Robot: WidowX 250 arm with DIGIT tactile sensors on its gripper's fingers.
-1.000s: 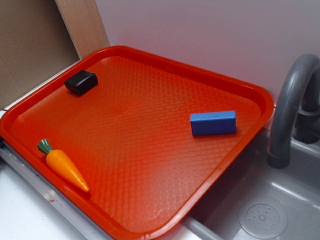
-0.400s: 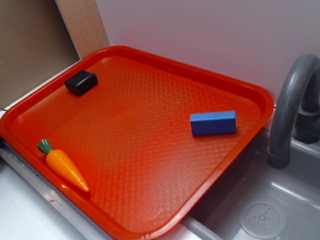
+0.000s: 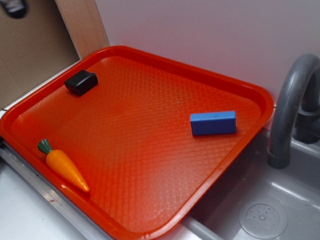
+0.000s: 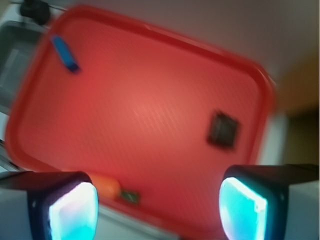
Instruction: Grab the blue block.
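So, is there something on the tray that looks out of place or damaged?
Nothing stands out. The blue block, black block and toy carrot lie flat and apart on the red tray. The claw is open and empty.

Red tray (image 3: 150,165) w/ blue block (image 3: 213,123), black block (image 3: 80,82), carrot (image 3: 64,165).
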